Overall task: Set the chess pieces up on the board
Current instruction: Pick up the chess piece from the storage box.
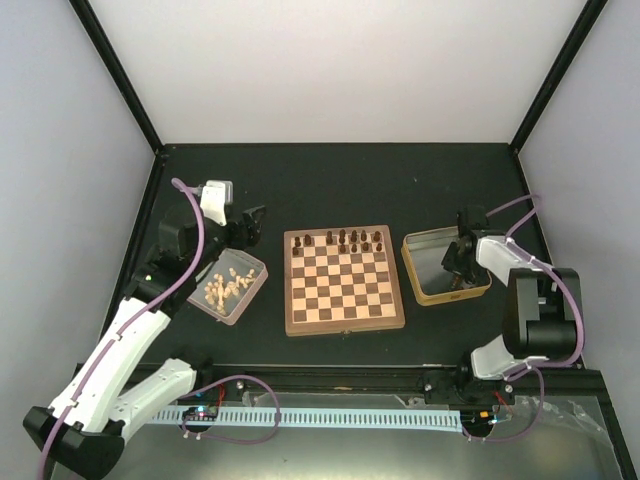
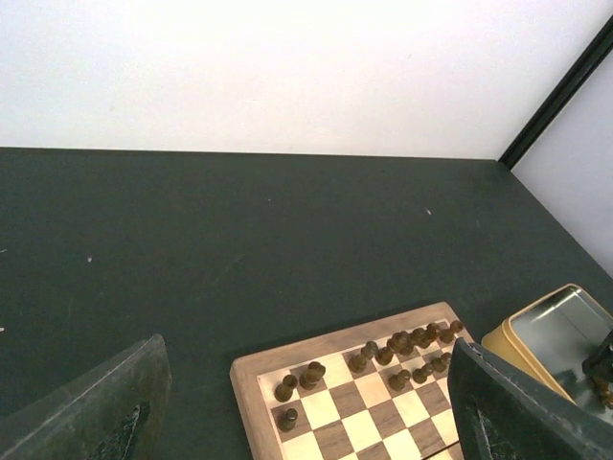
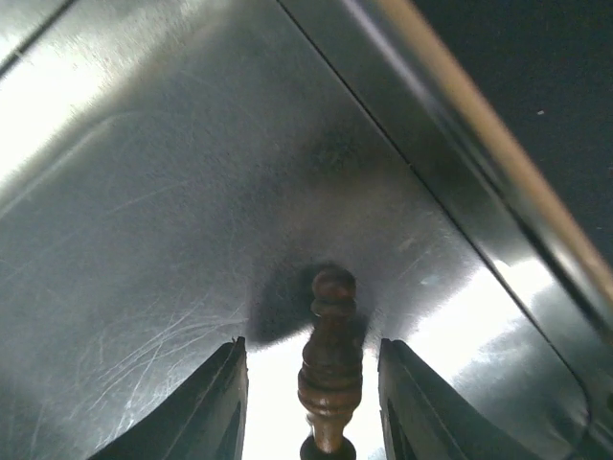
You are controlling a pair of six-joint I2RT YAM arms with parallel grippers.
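The board (image 1: 345, 326) lies mid-table, with several dark chess pieces (image 1: 345, 240) standing on its far two rows; both also show in the left wrist view, the board (image 2: 335, 347) and the pieces (image 2: 402, 342). My right gripper (image 1: 457, 262) is down inside the yellow-rimmed metal tin (image 1: 425, 285). In the right wrist view its fingers (image 3: 311, 355) stand open on either side of one dark piece (image 3: 330, 374) lying on the tin's floor (image 3: 144, 192), with a gap on each side. My left gripper (image 1: 250, 225) is open and empty, left of the board's far corner.
A metal tray (image 1: 255, 262) with several pale cream pieces (image 1: 225, 285) lies left of the board, under the left arm. Black frame posts stand at the table's far corners. The tin (image 2: 556, 326) shows at the right of the left wrist view.
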